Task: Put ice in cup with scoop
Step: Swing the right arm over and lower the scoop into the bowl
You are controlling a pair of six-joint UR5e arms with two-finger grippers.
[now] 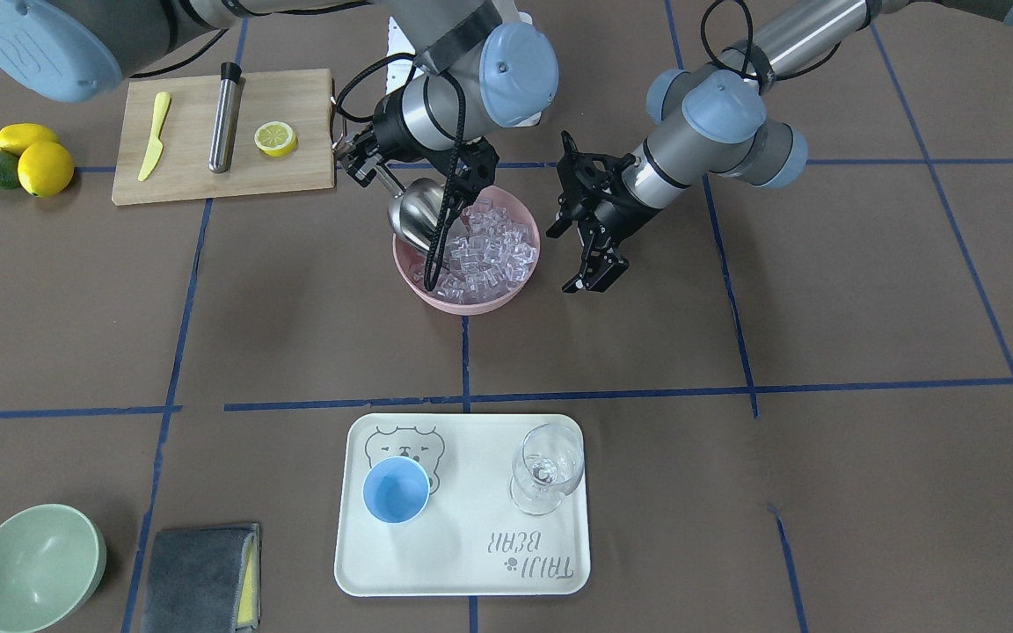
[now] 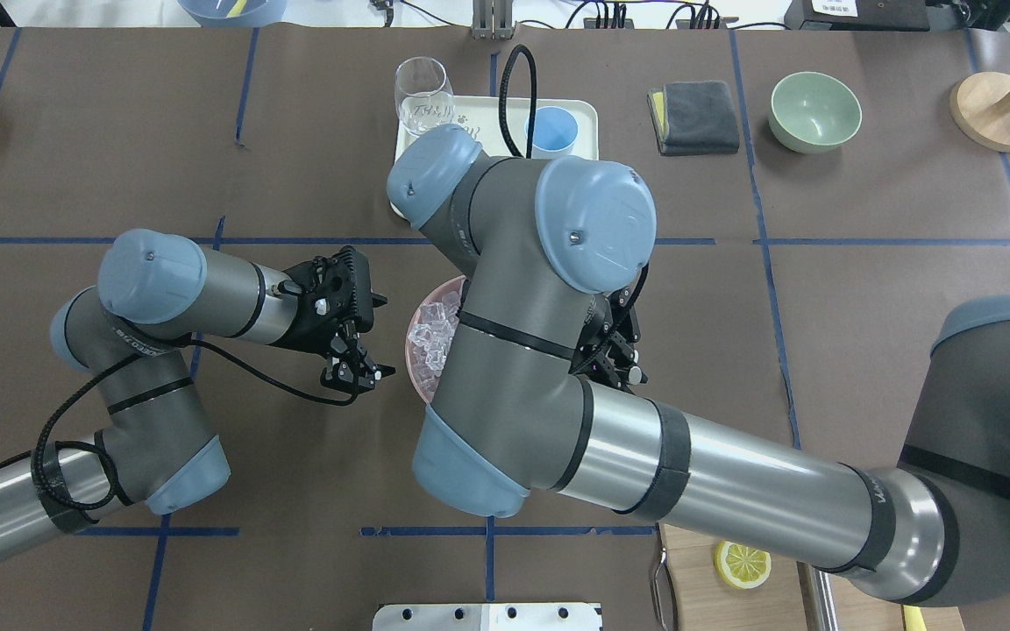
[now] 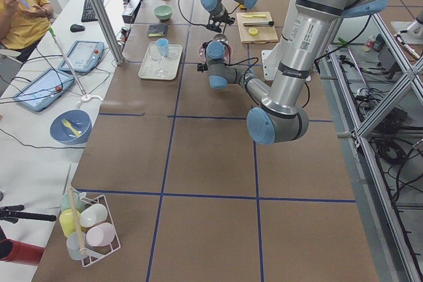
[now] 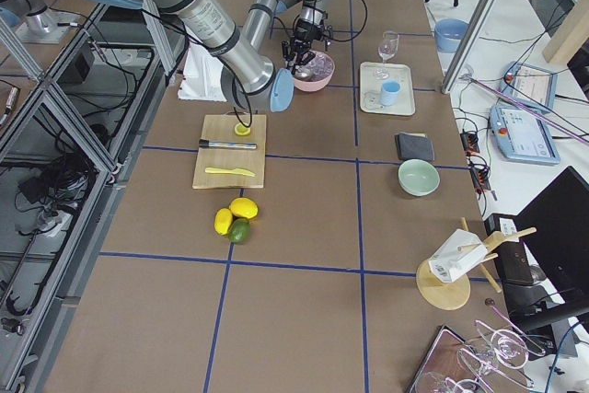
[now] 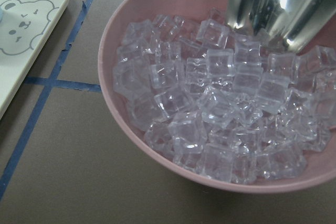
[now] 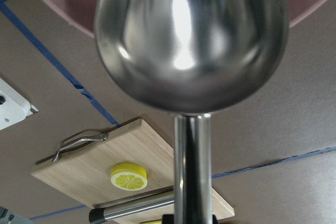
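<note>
Brown table (image 1: 295, 308), blue tape grid (image 1: 647, 393). Scoop (image 1: 414, 215) tilted over pink bowl (image 1: 471, 308), trough tip down on ice (image 1: 489, 251), rod handle slanting up toward cutting board (image 1: 295, 180), clenched in right gripper (image 1: 364, 167). Left gripper (image 1: 594, 272) splayed, empty, just beside bowl. Cup (image 1: 395, 491) upright on tray (image 1: 471, 492), well apart.

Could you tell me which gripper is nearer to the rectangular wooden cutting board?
Right. The right gripper, holding the shiny steel scoop, is just beside the wooden board; the left gripper hangs beyond the round pink bowl.
</note>
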